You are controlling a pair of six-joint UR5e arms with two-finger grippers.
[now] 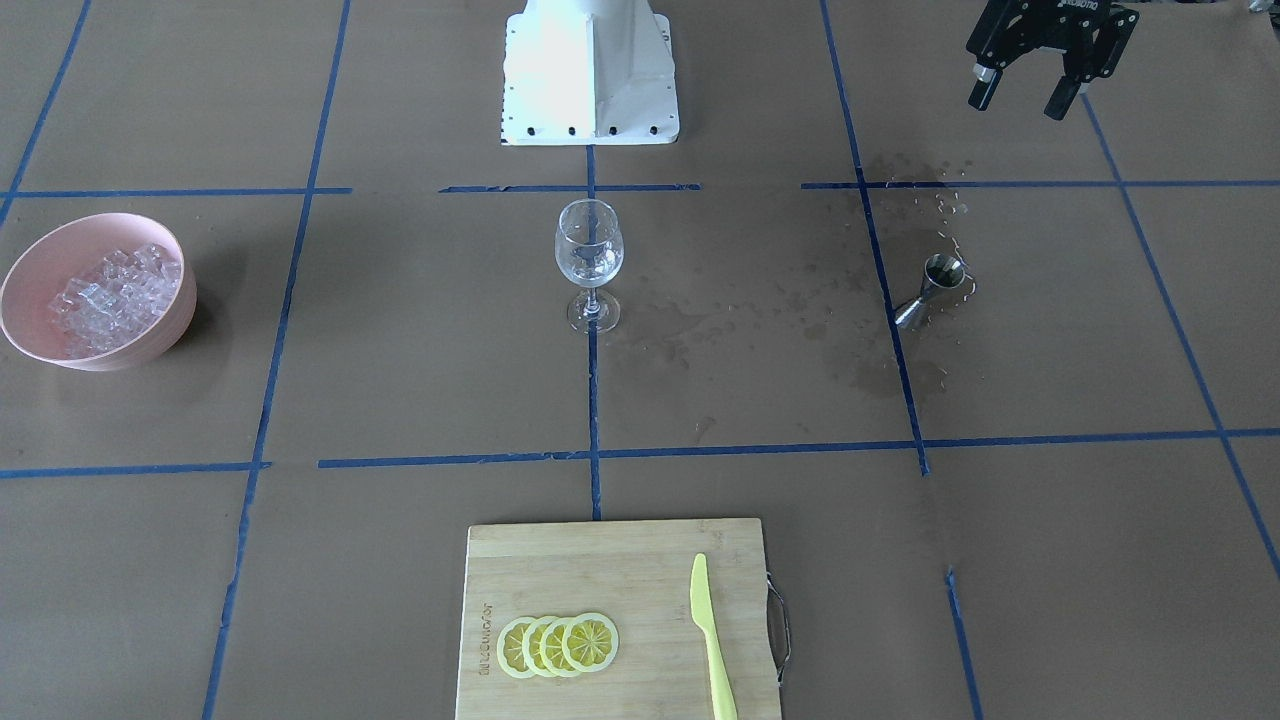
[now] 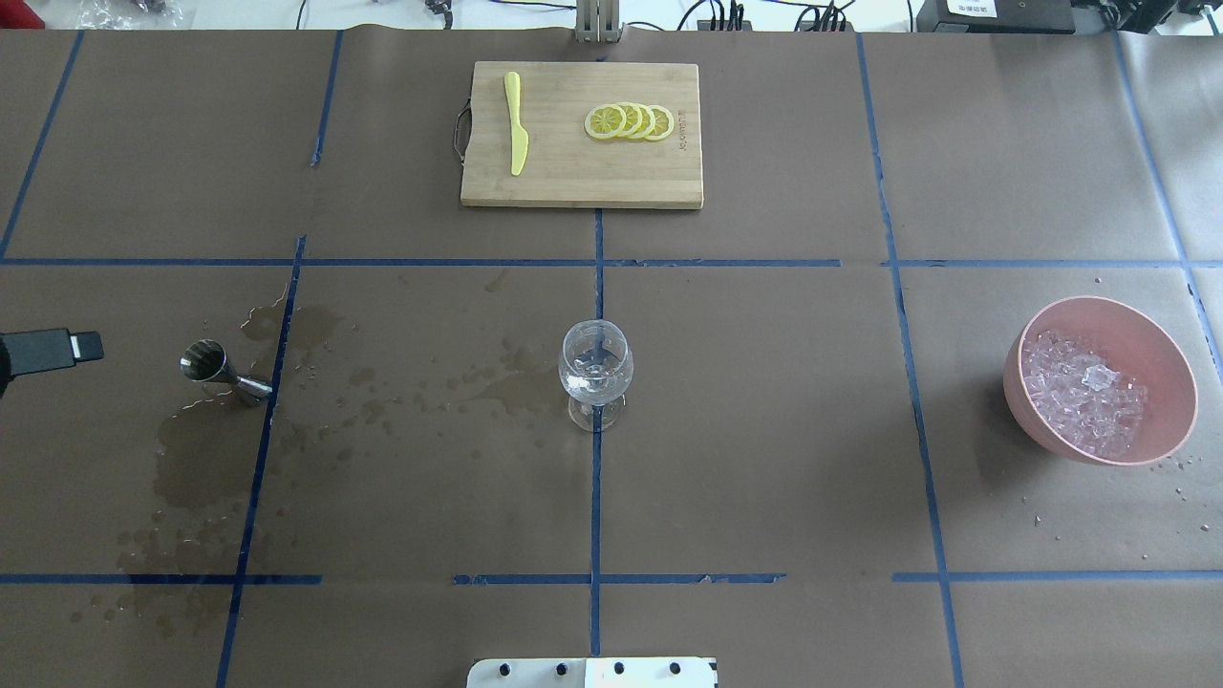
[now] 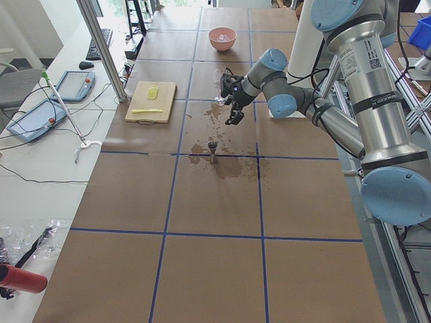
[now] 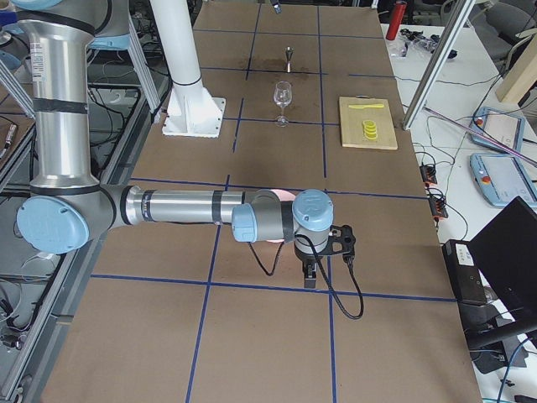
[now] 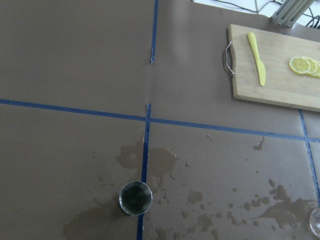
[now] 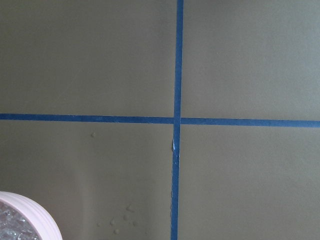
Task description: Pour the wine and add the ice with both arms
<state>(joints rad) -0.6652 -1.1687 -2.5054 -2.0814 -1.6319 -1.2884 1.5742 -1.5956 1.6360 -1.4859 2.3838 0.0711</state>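
Note:
A stemmed wine glass (image 1: 590, 260) (image 2: 595, 368) stands upright at the table's middle, and a little clear wine (image 1: 590, 268) barely shows in its bowl. A steel jigger (image 1: 935, 285) (image 2: 215, 368) (image 5: 135, 197) stands upright amid wet stains. Ice (image 1: 115, 295) (image 2: 1080, 392) lies heaped in a pink bowl (image 1: 160, 335) (image 2: 1161, 363). My left gripper (image 1: 1020, 100) (image 3: 234, 113) hangs open and empty above the table, set back from the jigger toward the robot's side. My right gripper (image 4: 327, 256) hovers just beyond the bowl; I cannot tell whether it is open or shut.
A bamboo cutting board (image 1: 600, 570) (image 2: 573, 172) holds lemon slices (image 1: 558, 645) and a yellow knife (image 1: 712, 640). Dark wet patches (image 2: 201, 468) spread between the jigger and the glass. The white robot base (image 1: 590, 70) stands behind the glass.

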